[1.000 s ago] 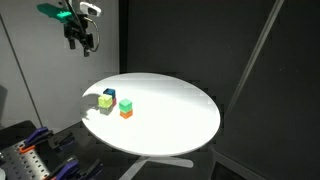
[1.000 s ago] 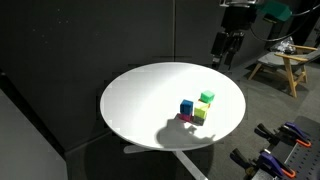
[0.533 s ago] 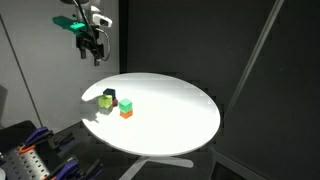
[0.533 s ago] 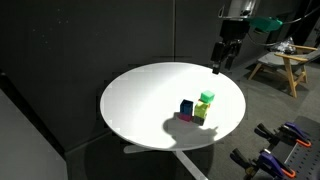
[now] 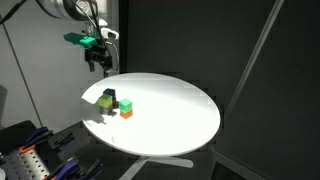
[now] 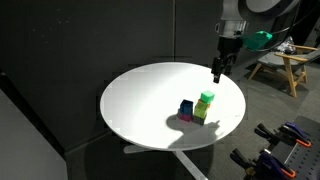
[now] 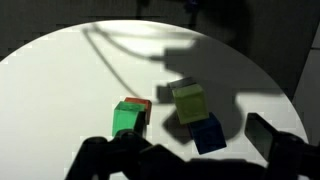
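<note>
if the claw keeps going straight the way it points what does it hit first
Probably the blue block or the yellow-green block beside it, both framed by the open claw in the wrist view. Depth is unclear, so possibly the white table instead.

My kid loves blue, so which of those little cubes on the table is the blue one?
The blue cube sits right next to the yellow-green cube. The other two form a pair apart from it, a green cube atop an orange cube.

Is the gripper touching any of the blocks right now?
No, the gripper hangs in the air, well clear of the blocks clustered on the white table.
</note>
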